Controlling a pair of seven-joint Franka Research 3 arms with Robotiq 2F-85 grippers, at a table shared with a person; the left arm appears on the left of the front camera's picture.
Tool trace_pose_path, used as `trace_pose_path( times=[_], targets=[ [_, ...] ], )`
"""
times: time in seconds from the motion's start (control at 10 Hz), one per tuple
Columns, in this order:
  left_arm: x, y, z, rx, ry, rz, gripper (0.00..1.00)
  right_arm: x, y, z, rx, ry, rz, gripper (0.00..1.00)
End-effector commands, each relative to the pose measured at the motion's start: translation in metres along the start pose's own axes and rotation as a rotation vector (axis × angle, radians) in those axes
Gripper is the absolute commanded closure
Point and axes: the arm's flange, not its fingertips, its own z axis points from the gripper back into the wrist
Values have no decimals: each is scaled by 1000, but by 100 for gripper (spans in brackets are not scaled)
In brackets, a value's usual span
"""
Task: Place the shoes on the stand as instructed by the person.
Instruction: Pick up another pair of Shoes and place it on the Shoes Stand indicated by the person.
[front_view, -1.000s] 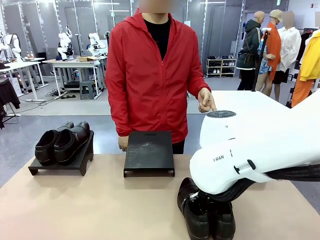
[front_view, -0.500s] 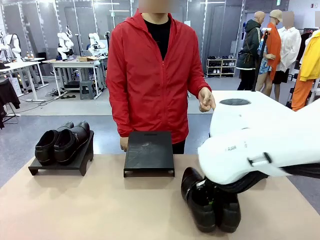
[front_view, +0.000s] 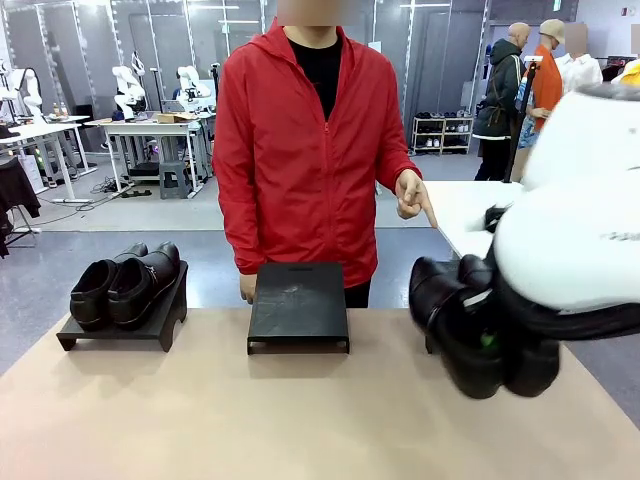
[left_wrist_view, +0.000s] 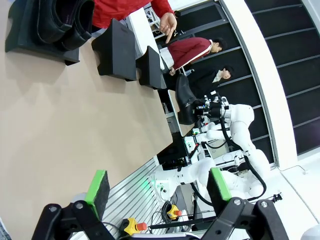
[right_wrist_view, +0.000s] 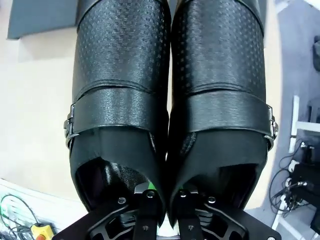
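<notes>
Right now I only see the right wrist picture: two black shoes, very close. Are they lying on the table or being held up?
Observer: Held up. The right gripper carries the pair in the air above the table, at its right side.
Visitor: Where could they go?
Observer: The middle stand is empty; the left stand already holds another pair.
Visitor: Is anyone showing a spot?
Observer: The person's hand points a finger down and rightward, away from the middle stand.
</notes>
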Motion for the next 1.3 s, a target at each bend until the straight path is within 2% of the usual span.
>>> trace_pose_path(
  times=[0.0,0.2,0.3,0.4,0.8,0.9,1.1,1.2],
  targets=[
    [-3,-2,0,-8,6,-26,0,18,-32,12,-31,-78,2,100],
    [-3,-2,0,-8,6,-26,0,25,-50,11,-46,-98,0,100],
    [-3,-2,0,-8,6,-26,0,20,-49,7,-56,-109,-7,100],
    [-3,-2,0,-8,6,-26,0,15,-49,13,-37,-62,-18,100],
    [-3,-2,0,-8,6,-26,0,15,-49,13,-37,-62,-18,100],
    [-3,-2,0,-8,6,-26,0,12,-50,2,-41,-36,-16,92],
    [-3,-2,0,-8,6,-26,0,50,-58,-2,-91,-114,-48,92],
    [-3,-2,0,-8,6,-26,0,70,-63,-9,-90,-121,-34,92]
  ],
)
